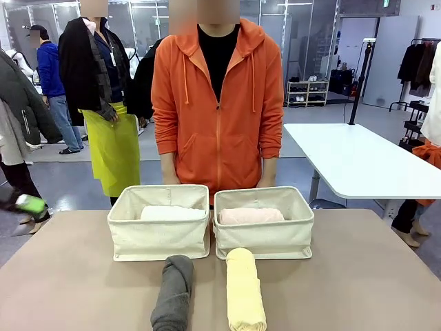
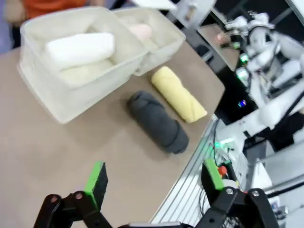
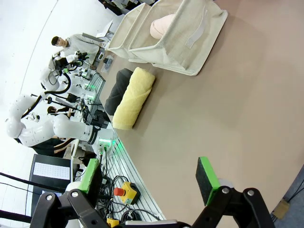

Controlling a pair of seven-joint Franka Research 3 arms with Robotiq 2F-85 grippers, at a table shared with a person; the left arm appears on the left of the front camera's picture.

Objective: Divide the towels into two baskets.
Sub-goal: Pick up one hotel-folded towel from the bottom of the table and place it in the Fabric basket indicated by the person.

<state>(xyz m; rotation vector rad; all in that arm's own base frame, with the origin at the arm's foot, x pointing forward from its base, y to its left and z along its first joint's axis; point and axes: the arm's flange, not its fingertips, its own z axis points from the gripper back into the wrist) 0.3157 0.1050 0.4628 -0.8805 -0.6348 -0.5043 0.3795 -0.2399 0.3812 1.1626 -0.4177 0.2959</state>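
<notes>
Left tool (image 2: 155, 176) and right tool (image 3: 148, 176) gape wide, empty. Grey towel (image 2: 159, 121) and yellow towel (image 2: 178, 93) lie on the desk (image 2: 71, 152) beside the baskets (image 2: 47, 97), seemingly well beyond both tools.

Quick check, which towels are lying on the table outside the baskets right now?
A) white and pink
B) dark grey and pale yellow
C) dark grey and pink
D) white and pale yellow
B: the dark grey towel and the pale yellow towel lie on the table in front of the baskets, while the white towel sits in the left basket and the pink towel in the right basket.
</notes>
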